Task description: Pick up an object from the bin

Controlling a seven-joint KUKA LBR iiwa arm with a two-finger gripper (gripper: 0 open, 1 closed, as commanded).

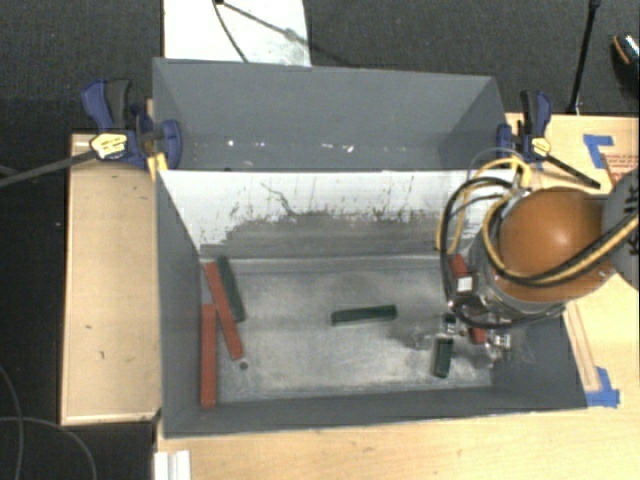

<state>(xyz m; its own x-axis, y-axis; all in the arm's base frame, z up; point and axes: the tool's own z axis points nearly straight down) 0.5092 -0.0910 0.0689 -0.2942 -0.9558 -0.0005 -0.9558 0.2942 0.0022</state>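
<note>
1. Hanging by the front right corner of the bin point(330, 118), the gripper point(470, 336) is just beside a short dark green stick point(442, 359); I cannot tell whether its claw is spread or pinching.
2. Two more green sticks: one mid-floor point(364, 315), one by the left wall point(229, 290).
3. Two red sticks point(221, 313) lie along the left wall.

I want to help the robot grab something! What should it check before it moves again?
1. Gripper down inside the bin, at its right end: ok.
2. Something close to pick: a small dark green block lies right beside the gripper: ok.
3. Block already gripped: cannot tell.
4. Block free of other things: ok; the dark green bar in the middle lies apart.
5. Red sticks out of the way: not ok; two lie along the left wall, but another is right at the gripper.
</note>
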